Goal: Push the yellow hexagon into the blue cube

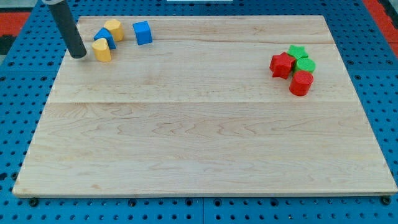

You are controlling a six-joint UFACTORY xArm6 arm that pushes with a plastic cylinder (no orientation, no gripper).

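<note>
Yellow hexagon (114, 29) sits at the view's top left, near the blue cube (142, 32) but not touching. My tip (79, 55), a bare rod with no pincer, waits left. Push not done.

Pale wooden board (205, 124) made of joined planks filling most of my view, blue perforated base (379, 81) surrounding it on all sides, red patches at the top corners (385, 9), even soft light, faint grain lines running across the wood
</note>
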